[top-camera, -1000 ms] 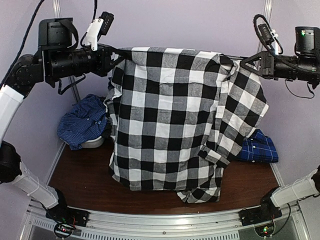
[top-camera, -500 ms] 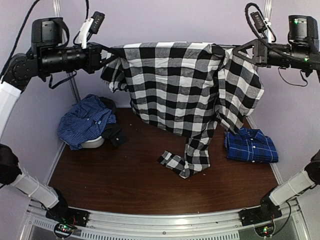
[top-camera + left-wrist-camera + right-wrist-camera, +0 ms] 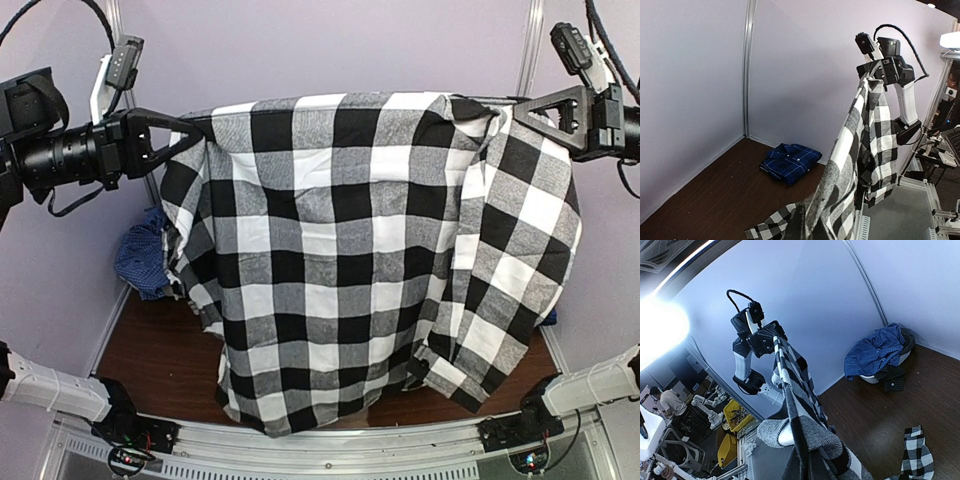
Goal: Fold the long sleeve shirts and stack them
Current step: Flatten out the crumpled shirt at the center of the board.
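Check shirt (image 3: 340, 260) held up, spread wide.
Left end effector (image 3: 203, 128) and right end effector (image 3: 512, 103), far apart, each pinch a top corner of it.

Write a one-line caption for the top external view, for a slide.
Left gripper and right gripper hold the black-and-white check shirt stretched wide between them; blue shirt crumpled at left.

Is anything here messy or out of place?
Yes. A crumpled blue shirt is heaped over a white tub in the far corner, unlike the folded blue shirt. The check shirt, held up between the left end effector and right end effector, trails one end on the table.
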You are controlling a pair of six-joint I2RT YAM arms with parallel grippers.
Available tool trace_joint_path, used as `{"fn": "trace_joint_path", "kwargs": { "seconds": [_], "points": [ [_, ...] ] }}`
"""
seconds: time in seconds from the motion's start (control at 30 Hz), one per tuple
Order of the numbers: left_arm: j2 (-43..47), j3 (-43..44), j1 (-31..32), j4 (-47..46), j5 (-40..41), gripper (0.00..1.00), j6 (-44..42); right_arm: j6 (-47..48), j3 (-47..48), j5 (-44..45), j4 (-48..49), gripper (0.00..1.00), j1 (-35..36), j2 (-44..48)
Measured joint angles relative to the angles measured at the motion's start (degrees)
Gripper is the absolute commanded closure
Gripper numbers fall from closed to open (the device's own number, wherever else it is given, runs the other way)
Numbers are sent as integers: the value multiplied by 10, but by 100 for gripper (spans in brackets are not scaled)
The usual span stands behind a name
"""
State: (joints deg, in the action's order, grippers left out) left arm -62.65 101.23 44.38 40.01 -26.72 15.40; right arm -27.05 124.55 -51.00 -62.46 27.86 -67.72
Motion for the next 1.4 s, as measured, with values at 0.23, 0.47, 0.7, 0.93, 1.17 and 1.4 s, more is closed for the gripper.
{"fn": "trace_joint_path", "kwargs": {
  "seconds": [0.23,0.47,0.7,0.93,1.17,1.4],
  "points": [
    [-66,44,4,19,133,100,-13,34,-12,121,-26,100,0,-17],
    [-206,8,-70,-17,242,100,-36,100,-189,344,43,100,-9,-59],
    [-409,-20,-157,-104,240,100,-50,165,-260,402,187,100,-58,-258],
    [-648,90,-174,-130,273,100,-55,216,-176,472,255,100,-88,-532],
    [-717,146,-176,-127,318,99,-59,248,-80,531,261,80,-90,-656],
    [-736,195,-233,-128,413,64,-56,274,28,669,269,42,-143,-702]
  ]
}}
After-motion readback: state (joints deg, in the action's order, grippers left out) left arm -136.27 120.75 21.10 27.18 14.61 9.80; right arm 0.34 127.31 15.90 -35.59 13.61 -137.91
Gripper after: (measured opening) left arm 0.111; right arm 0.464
